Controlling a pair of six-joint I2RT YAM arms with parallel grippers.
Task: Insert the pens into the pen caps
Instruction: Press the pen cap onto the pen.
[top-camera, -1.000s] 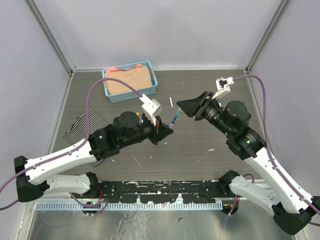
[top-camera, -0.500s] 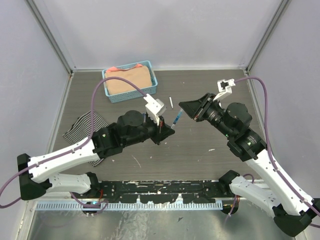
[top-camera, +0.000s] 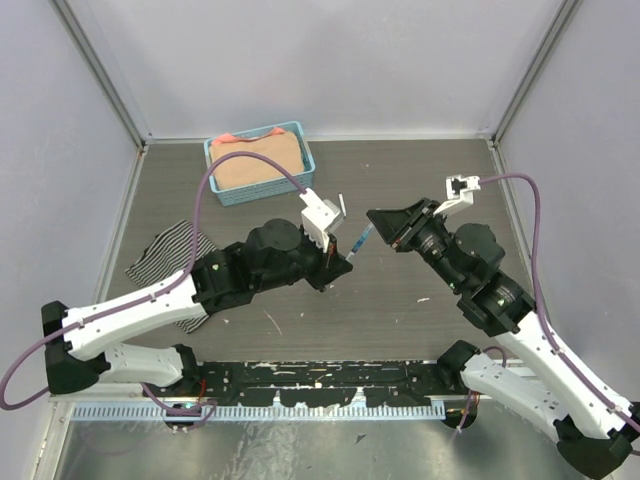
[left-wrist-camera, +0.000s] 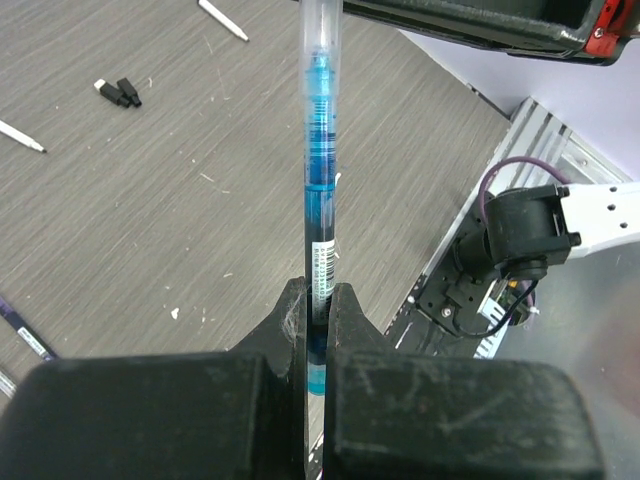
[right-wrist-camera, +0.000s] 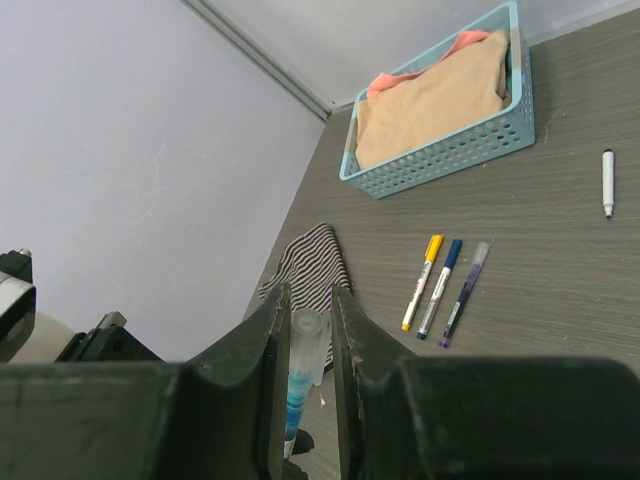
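My left gripper (left-wrist-camera: 318, 300) is shut on the lower end of a light blue pen (left-wrist-camera: 318, 200), which points up and away from it. The pen's far end carries a clear pen cap (right-wrist-camera: 308, 338), and my right gripper (right-wrist-camera: 305, 310) is shut on that cap. From above, the pen (top-camera: 358, 240) bridges the left gripper (top-camera: 345, 255) and the right gripper (top-camera: 373, 220) over mid-table. Three capped pens lie side by side: yellow (right-wrist-camera: 422, 282), blue (right-wrist-camera: 440, 288), purple (right-wrist-camera: 462, 292). A white uncapped pen (right-wrist-camera: 607, 182) lies apart. A black cap (left-wrist-camera: 125, 92) rests on the table.
A blue basket (top-camera: 232, 196) holding tan and orange cloth stands at the back left. A striped cloth (top-camera: 165, 250) lies on the left under my left arm. Another white pen (left-wrist-camera: 20, 135) lies on the grey wood-grain table (top-camera: 400, 180). Walls close the table on three sides.
The right jaws have closed on the clear cap. My left arm has barely moved, and the right arm has shifted only a little.
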